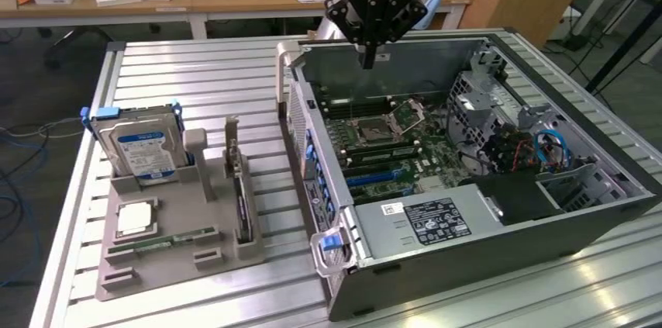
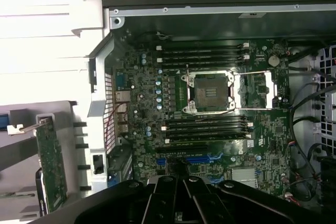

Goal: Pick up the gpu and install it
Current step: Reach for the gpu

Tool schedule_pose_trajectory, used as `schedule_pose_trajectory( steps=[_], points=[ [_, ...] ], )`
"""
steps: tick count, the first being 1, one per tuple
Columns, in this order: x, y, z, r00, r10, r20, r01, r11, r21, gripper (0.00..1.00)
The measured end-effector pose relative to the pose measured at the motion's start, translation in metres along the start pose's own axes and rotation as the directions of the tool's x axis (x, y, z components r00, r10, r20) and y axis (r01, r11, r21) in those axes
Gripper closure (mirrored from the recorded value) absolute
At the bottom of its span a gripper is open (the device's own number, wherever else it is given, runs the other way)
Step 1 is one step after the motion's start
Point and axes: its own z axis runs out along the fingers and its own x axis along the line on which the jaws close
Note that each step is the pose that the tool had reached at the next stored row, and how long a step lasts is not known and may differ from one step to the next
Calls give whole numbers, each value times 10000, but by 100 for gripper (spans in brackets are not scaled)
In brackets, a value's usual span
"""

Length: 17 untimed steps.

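The gpu (image 1: 240,192) stands on edge in a slot of the grey holder tray (image 1: 170,266), its silver end bracket pointing up. In the wrist view the gpu (image 2: 50,166) shows as a green board beside the case wall. My gripper (image 1: 367,63) hangs shut and empty over the far edge of the open computer case (image 1: 435,254), well away from the gpu. From the wrist, the closed black fingers (image 2: 181,195) point down at the motherboard (image 2: 210,129) and its blue expansion slots (image 2: 197,158).
On the tray there is also a hard drive (image 1: 145,150) with a blue-white label, a square processor (image 1: 135,219) and a small memory stick (image 1: 166,241). Cables and a drive cage (image 1: 517,142) crowd the case's right side. Desks with clutter stand behind the slatted table (image 1: 186,88).
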Motion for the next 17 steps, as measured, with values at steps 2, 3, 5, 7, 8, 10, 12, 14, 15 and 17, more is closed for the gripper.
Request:
schedule_pose_trajectory(
  steps=[2,3,5,7,8,10,12,14,15,17],
  points=[
    [48,-5,-2,10000,1,5,-1,10000,0,89],
    [83,-8,-3,10000,0,10,0,10000,0,89],
    [158,-14,-4,10000,-1,17,1,10000,-1,89],
    [230,-20,-5,10000,1,17,-1,10000,-1,89],
    [265,-23,-6,10000,0,17,0,10000,-1,89],
    [320,-28,-8,10000,-1,16,1,10000,-1,89],
    [397,-36,-8,10000,1,17,-1,10000,-1,89],
    [468,-44,-8,10000,-1,17,1,10000,0,89],
    [513,-51,-8,10000,-1,17,1,10000,-2,89],
    [603,-59,-9,10000,1,17,-1,10000,-2,89]
  ],
)
